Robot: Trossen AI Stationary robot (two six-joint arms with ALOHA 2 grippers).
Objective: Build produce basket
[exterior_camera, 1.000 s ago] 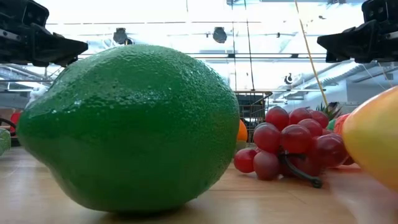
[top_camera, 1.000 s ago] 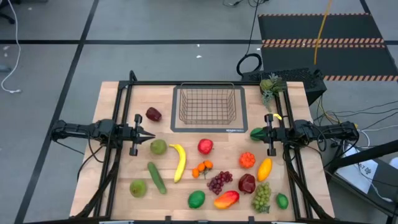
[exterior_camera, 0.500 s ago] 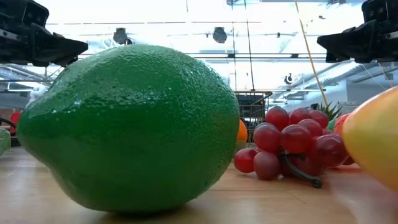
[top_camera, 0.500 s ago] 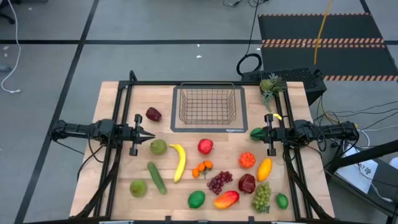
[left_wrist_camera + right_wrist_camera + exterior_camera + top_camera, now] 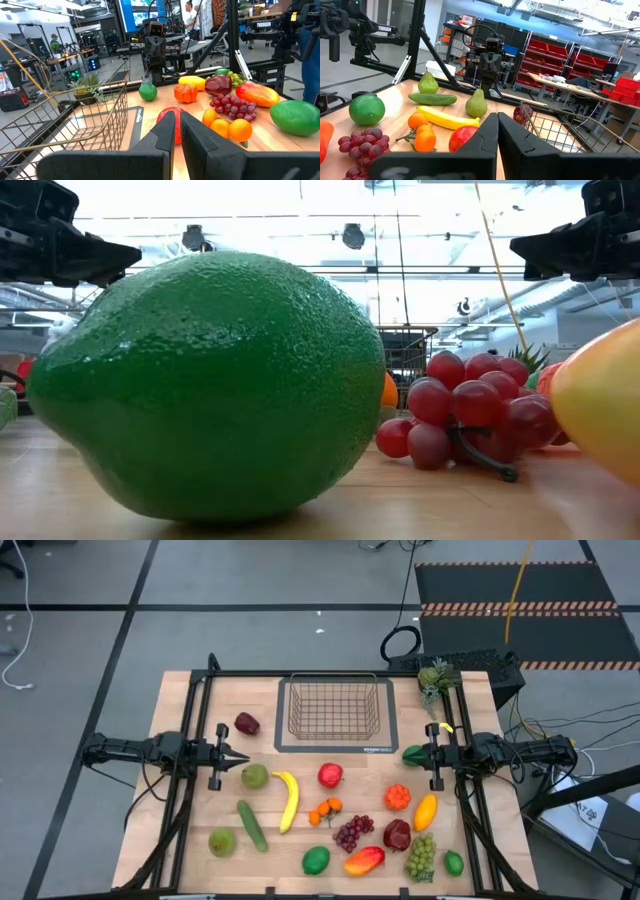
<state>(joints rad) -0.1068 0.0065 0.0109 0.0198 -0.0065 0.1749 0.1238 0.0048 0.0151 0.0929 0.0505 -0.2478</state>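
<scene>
Table (image 5: 180, 690): wooden work surface, arms at either side.
Basket (image 5: 333, 708): wire mesh, far centre on a dark mat, nothing in it; presumably centred so both arms reach.
Produce: banana (image 5: 289, 798), cucumber (image 5: 251, 825), purple grapes (image 5: 352, 832), red apple (image 5: 330, 775), all loose on the near half.
Left gripper (image 5: 243, 755): fingers together, holding nothing, hovering at the left.
Right gripper (image 5: 410, 754): likewise closed and unladen, beside a green fruit (image 5: 413, 753).
</scene>
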